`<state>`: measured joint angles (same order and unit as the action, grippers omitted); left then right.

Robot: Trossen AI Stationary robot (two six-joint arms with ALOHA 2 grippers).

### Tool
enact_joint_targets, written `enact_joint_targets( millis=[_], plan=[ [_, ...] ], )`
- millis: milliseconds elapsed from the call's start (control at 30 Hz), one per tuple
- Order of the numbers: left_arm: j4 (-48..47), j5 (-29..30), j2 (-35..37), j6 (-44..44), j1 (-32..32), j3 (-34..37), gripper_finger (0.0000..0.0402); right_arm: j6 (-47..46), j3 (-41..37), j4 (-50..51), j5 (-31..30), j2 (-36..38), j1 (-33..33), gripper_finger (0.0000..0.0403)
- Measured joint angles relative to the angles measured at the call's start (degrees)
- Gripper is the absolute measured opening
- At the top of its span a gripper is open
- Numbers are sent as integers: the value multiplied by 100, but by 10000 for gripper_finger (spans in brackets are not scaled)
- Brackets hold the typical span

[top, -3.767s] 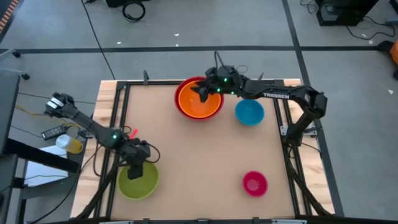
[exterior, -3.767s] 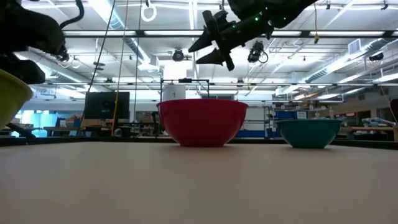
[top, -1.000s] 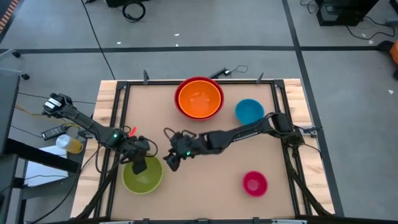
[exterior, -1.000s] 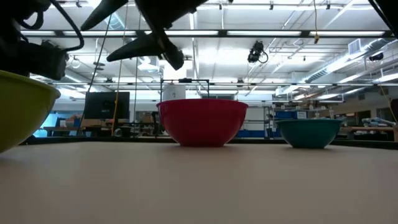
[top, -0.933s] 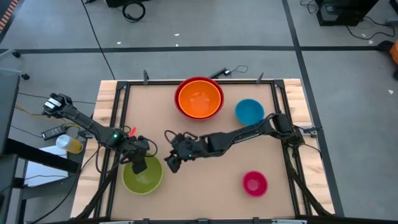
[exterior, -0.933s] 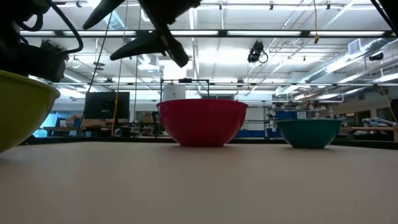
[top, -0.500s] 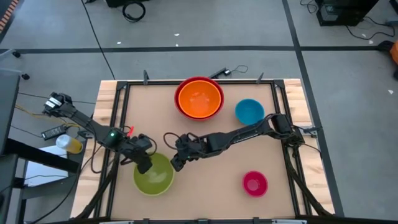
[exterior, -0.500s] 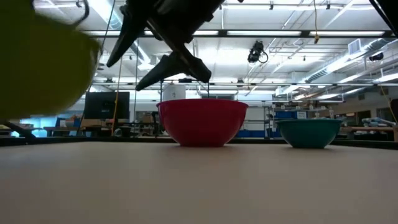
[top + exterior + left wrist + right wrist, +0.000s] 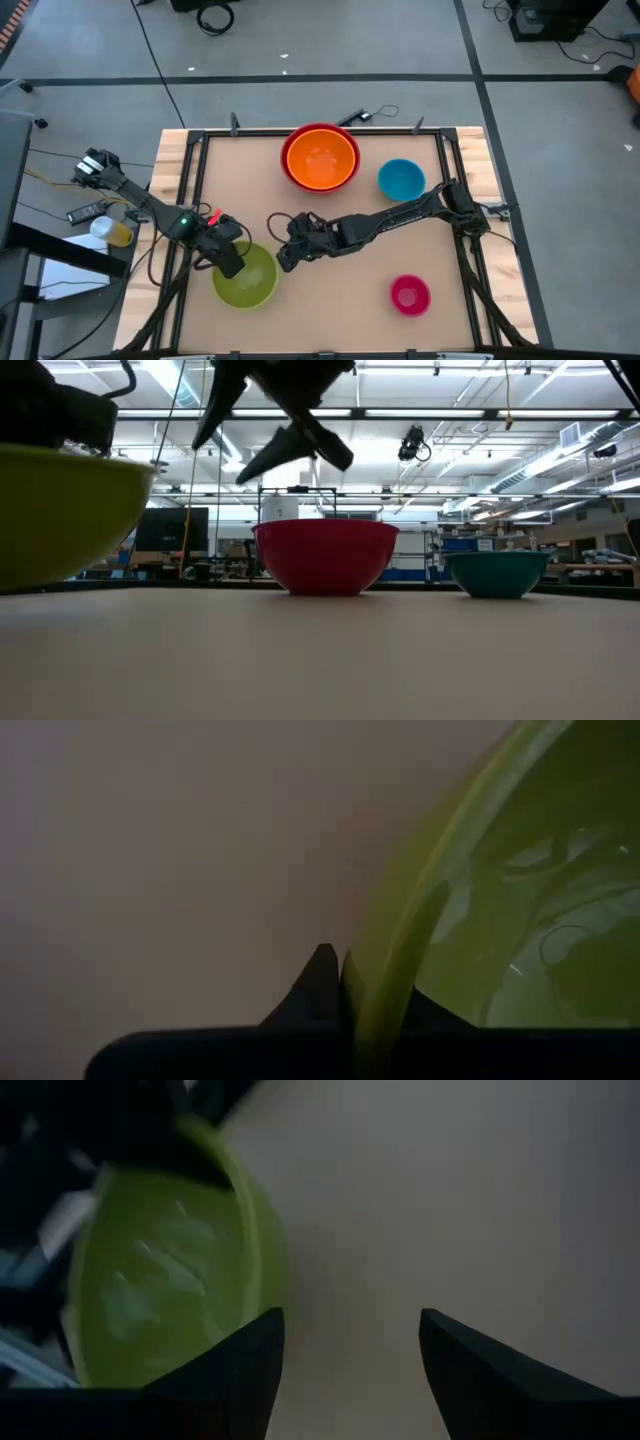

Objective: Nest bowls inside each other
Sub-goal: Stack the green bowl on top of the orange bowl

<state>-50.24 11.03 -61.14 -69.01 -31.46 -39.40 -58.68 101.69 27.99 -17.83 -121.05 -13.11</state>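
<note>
A lime-green bowl point(image 9: 250, 280) hangs just above the table's near left part, with my left gripper point(image 9: 230, 262) shut on its rim. In the low view the green bowl point(image 9: 60, 510) fills the left side. My right gripper point(image 9: 284, 261) hovers open just right of it, fingers apart point(image 9: 350, 1345), touching nothing; the green bowl point(image 9: 170, 1280) lies ahead of them. An orange bowl point(image 9: 320, 155) sits nested in a red bowl point(image 9: 325, 555) at the far middle. A blue bowl point(image 9: 401, 180) stands right of those, and a small pink bowl point(image 9: 409, 294) at the near right. My left gripper holds the green bowl by its rim point(image 9: 395, 955) on the bowl's left far side, one finger point(image 9: 320, 985) outside the wall and the other inside. The fingers come from above, slanting down. The bowl hangs a little tilted, its base clear of the table.
Black frame rails point(image 9: 190, 200) run along the table's left and right edges. A yellow cup point(image 9: 118, 232) and a small device lie off the table at the left. Bare board point(image 9: 330, 310) stretches between the green and pink bowls.
My left gripper has risen and moved toward the table's right, and the green bowl has come up off the table with it, shifting right and tipping a little. My right gripper has moved far toward the table's near side, come down and turned, its fingers staying apart.
</note>
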Motion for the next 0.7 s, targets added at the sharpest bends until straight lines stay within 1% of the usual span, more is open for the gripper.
enact_joint_targets(
  millis=[67, 167, 233, 333, 467, 533, 600, 700],
  plan=[
    [-54, 40, -45, 1, 20, 0, 6, 175, 2, -151, -3, 84, 56, 238],
    [35, 195, -42, 185, 125, -2, 6, 487, 9, -545, 336, 84, 122, 238],
    [40, 240, -40, 492, 258, -2, 6, 637, 9, -619, 421, 24, 140, 238],
    [50, 253, -31, 1036, 501, -2, 9, 570, 7, -326, 377, -65, 155, 238],
    [171, 252, 53, 1788, 823, -2, 9, 556, 2, -334, 736, -74, 254, 236],
    [292, 206, 135, 2166, 1021, -2, 9, 616, 7, -339, 875, -70, 295, 231],
    [367, 112, 239, 2538, 1232, -2, 9, 616, 4, -367, 889, -71, 328, 223],
    [401, -8, 369, 3008, 1576, -2, 9, 397, 4, -412, 899, -70, 389, 205]
  ],
)
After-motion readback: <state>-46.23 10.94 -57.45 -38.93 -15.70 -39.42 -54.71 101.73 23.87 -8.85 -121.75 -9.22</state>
